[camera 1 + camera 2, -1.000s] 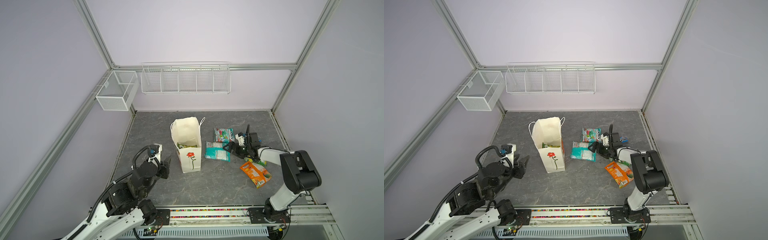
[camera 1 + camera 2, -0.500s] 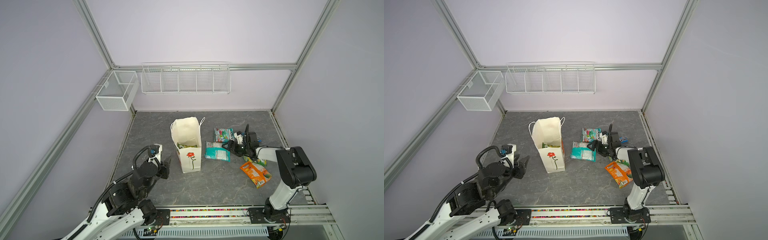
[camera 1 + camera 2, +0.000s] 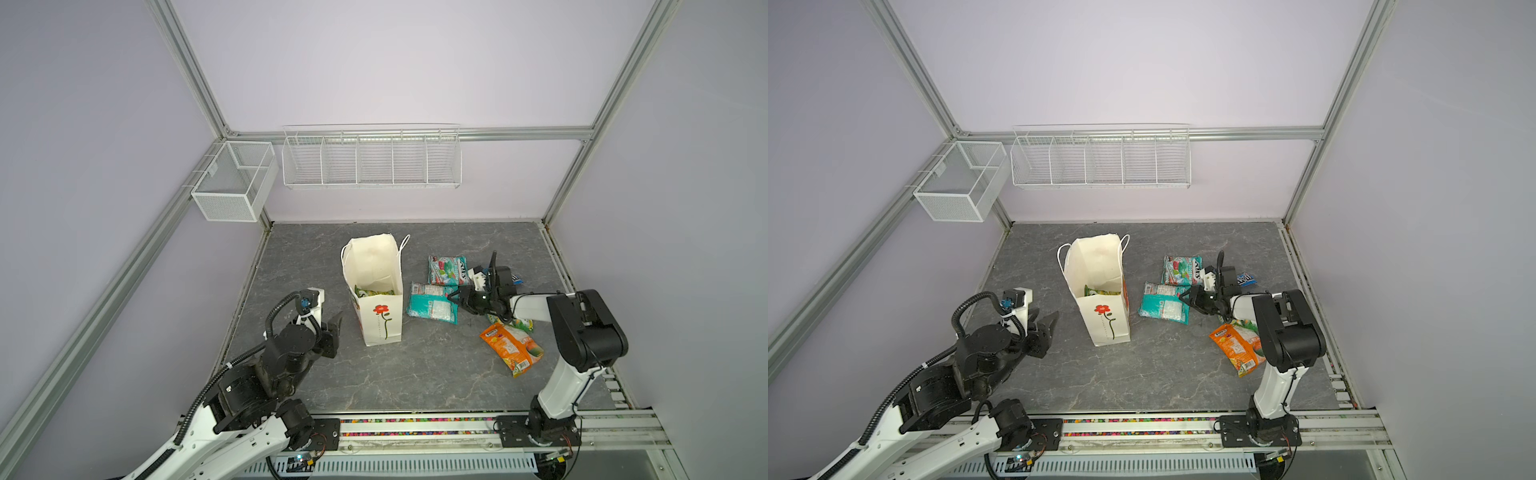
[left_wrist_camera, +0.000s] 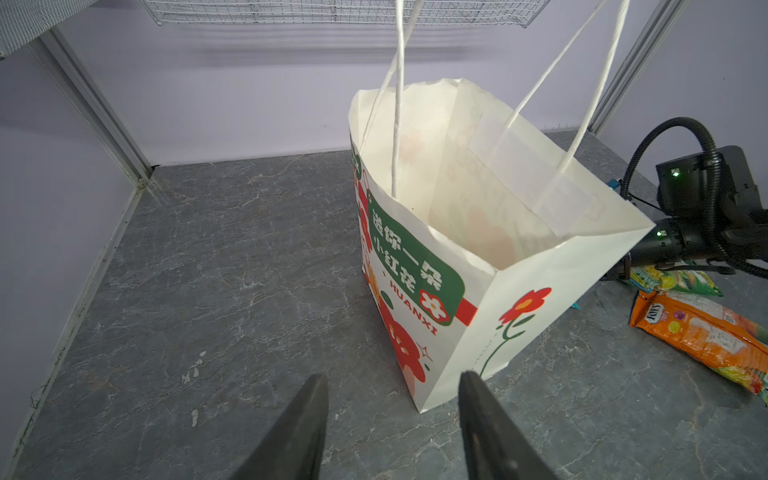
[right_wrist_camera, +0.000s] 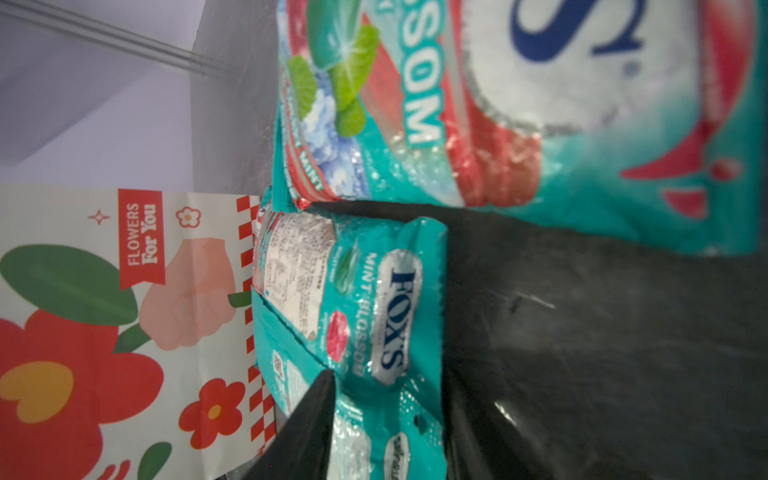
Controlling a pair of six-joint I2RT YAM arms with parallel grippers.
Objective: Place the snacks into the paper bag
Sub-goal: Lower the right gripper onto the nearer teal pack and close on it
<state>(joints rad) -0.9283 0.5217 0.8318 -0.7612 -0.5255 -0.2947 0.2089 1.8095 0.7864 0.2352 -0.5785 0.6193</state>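
The paper bag (image 4: 540,332) carries a green label (image 4: 409,266) with the characters 送你一朵小红花 and, beneath it in red, HUANXI. On another face, in the right wrist view, a red banner (image 5: 141,239) reads FLOWERS For You. One teal packet (image 5: 374,316) is marked FOX'S MINT BLOSSOM, its white panel of small print illegible; the second teal packet (image 5: 540,104) shows the fragments SSOM and MINT, and the orange packet (image 4: 702,332) bears FOX'S.

You had one packet (image 3: 374,292) in the paper bag (image 3: 380,322). Just right of the bag lay a mint packet (image 3: 432,306); right and farther back, a second mint packet (image 3: 446,270); far right and forward, a fruit packet (image 3: 512,348).
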